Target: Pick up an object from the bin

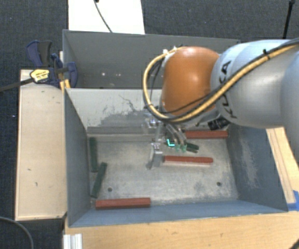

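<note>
Red-brown stick (187, 160) lies mid-bin, with the gripper (154, 158) low at its left end. I cannot tell if it is open or closed. Likely lining up a grasp — next, a firm close, then lift.

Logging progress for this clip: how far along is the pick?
Done: the gripper is down in the bin. In hand: it sits at the left end of the middle red stick, which lies flat on the floor. Left: gripping and lifting; nothing looks raised.
</note>
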You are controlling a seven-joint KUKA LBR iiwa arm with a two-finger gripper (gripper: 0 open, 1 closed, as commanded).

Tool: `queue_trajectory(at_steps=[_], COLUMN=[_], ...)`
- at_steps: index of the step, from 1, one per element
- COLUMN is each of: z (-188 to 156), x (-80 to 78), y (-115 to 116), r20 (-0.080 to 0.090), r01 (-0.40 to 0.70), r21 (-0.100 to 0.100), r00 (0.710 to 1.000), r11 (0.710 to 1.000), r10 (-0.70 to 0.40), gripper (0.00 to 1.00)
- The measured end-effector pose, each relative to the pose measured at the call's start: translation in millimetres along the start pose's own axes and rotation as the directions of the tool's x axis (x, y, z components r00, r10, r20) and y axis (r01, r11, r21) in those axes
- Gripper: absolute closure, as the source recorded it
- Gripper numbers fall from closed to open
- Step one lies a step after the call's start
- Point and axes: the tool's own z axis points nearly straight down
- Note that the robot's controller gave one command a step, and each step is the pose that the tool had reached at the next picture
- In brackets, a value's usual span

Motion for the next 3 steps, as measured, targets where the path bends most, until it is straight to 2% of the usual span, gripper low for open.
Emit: queue_trajectory(at_steps=[1,2,3], z=[97,81,82], x=[29.0,-13.6,-11.5], y=[-81,-163,-157], r20=[0.000,0.012,0.007], r01=[0.267,0.226,0.228], r21=[0.002,0.007,0.001], r00=[0.964,0.974,0.974], r11=[0.964,0.974,0.974], r10=[-0.267,-0.226,-0.228], gripper=[0.00,0.00,1.00])
